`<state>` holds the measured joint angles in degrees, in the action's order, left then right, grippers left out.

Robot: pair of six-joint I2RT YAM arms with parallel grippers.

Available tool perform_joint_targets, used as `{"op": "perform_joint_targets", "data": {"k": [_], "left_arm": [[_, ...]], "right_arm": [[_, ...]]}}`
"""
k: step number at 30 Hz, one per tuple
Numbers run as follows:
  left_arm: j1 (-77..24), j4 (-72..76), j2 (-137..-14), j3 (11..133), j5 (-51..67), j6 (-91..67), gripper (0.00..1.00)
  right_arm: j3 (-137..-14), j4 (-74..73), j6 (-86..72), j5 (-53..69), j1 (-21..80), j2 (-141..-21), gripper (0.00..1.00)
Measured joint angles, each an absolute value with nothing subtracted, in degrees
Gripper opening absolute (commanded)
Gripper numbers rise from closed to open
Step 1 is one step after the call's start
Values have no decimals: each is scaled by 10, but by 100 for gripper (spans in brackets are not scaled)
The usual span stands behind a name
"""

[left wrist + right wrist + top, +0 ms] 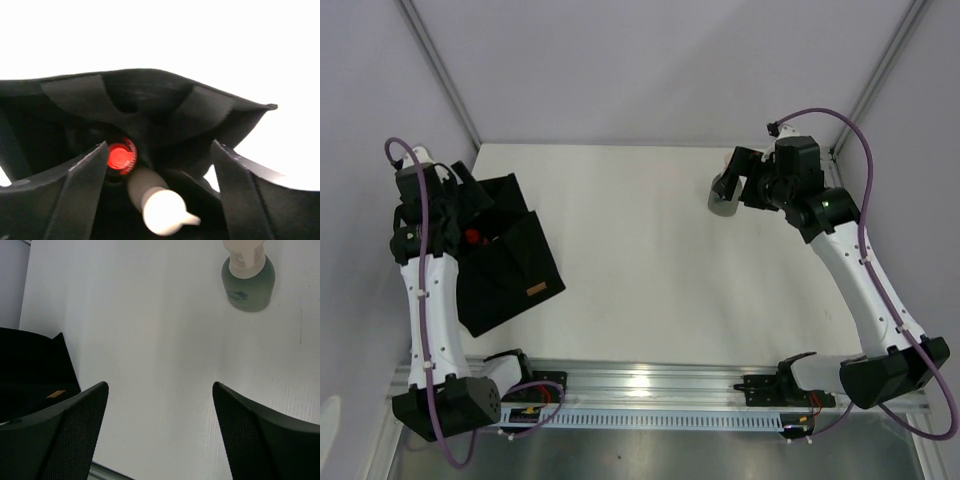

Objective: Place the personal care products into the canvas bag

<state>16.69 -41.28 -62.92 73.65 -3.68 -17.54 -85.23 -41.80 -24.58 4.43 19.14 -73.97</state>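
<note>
Left side. The canvas bag (510,265) lies slumped at the left of the table (650,260). It is black, with a tan label (535,291) near its lower right corner. The left gripper (477,215) sits over the bag's mouth at the far end.

In my left wrist view its fingers (80,195) stand spread with nothing pinched between them, and they frame the open mouth. Two products are inside:
- The red bottle (120,157) sits deep in the fold, with only a round red end showing.
- The beige bottle (142,185) lies just beside it, cream cap (165,217) toward the camera. I cannot tell whether the two touch.

Both rest in the fabric — neither looks gripped. A spot of red also shows at the bag's mouth in the top view.

Right side. The right gripper (159,385) is also spread wide and empty, held over bare table. The grey bottle (248,285) is at the far right of the table and looks upright, with its pale cap (244,255) on. It is ahead of the fingertips and apart from them.

In the top view the bottle shows just beside the gripper's end — I cannot judge the gap from there. A corner of the bag and its label show at the left edge of the right wrist view, well apart from the grey bottle.
</note>
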Motion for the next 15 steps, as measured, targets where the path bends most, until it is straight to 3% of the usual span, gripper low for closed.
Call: {"op": "perform_joint_targets", "data": {"k": [3, 11, 15], "left_arm": [[167, -416, -615, 739, -23, -187, 99], [165, -457, -602, 821, -13, -243, 99], [103, -458, -565, 821, -9, -303, 99]], "right_arm": [[-860, -416, -216, 36, 186, -756, 90], [-991, -397, -107, 58, 108, -901, 94], [-1052, -400, -78, 59, 86, -974, 95]]}}
